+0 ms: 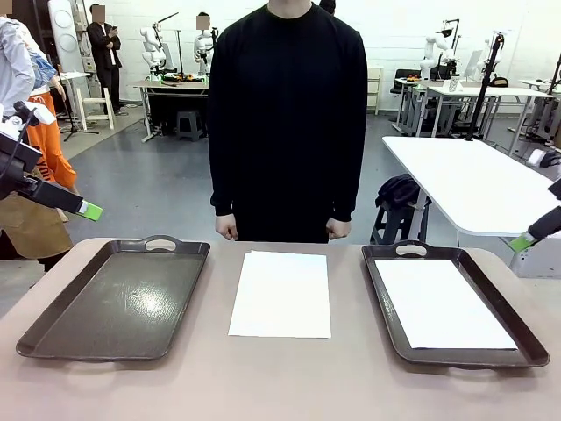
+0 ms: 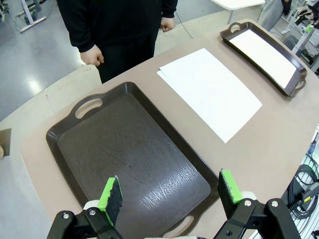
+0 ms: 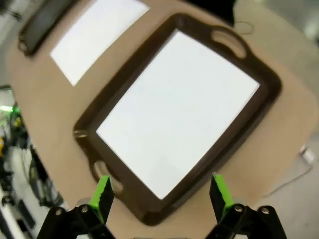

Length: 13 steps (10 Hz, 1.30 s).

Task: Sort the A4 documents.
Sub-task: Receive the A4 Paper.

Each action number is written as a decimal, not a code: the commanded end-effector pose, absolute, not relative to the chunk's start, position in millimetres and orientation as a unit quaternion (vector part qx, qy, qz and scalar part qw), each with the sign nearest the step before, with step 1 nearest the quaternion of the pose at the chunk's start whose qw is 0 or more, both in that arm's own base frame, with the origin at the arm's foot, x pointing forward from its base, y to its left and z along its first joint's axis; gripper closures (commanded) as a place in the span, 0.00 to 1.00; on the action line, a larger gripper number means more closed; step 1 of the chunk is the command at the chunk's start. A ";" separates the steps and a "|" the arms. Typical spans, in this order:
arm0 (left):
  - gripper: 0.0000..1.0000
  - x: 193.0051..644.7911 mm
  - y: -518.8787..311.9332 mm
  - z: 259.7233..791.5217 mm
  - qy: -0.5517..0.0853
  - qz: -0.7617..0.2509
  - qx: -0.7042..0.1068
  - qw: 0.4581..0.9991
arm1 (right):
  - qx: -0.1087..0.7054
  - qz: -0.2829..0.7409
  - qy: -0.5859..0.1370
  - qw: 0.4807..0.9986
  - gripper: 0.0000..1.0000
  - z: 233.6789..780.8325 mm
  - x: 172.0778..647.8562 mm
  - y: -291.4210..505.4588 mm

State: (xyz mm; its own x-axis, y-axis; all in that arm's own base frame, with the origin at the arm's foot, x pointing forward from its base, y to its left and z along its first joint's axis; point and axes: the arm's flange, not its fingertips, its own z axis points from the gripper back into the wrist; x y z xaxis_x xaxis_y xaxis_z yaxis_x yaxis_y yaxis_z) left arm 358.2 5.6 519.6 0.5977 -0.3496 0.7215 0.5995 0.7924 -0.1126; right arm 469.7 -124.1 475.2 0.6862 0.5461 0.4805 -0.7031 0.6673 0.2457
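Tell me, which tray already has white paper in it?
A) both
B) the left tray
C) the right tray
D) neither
C: a white sheet lies flat inside the right tray, the left tray is bare, and the other sheets lie on the table between them.

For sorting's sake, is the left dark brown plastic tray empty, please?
Empty: the left dark brown tray has a bare glossy floor, no paper.
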 end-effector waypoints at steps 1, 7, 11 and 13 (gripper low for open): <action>0.00 359.2 6.9 518.4 -0.360 -0.272 -0.180 0.874 | 0.267 0.433 -0.217 0.833 0.00 473.2 436.7 -119.7; 0.00 359.2 6.9 518.4 -0.360 -0.272 -0.180 0.874 | 0.401 0.497 -0.255 0.726 0.00 522.0 416.5 -105.2; 0.00 359.2 6.9 518.4 -0.360 -0.272 -0.180 0.874 | 0.359 0.515 -0.237 0.742 0.00 523.1 424.5 -70.4; 0.00 359.2 6.9 518.4 -0.360 -0.272 -0.180 0.874 | 0.334 0.507 -0.244 0.756 0.00 521.0 428.3 -61.1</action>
State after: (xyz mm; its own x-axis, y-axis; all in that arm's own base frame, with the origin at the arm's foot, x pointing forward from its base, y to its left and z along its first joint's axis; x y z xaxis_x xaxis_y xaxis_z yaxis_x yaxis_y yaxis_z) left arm 358.2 5.4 519.7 0.5974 -0.3500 0.7215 0.5996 0.7924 -0.1121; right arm 430.9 -67.5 525.1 0.3371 0.6004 0.7251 -0.9415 0.2146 0.2600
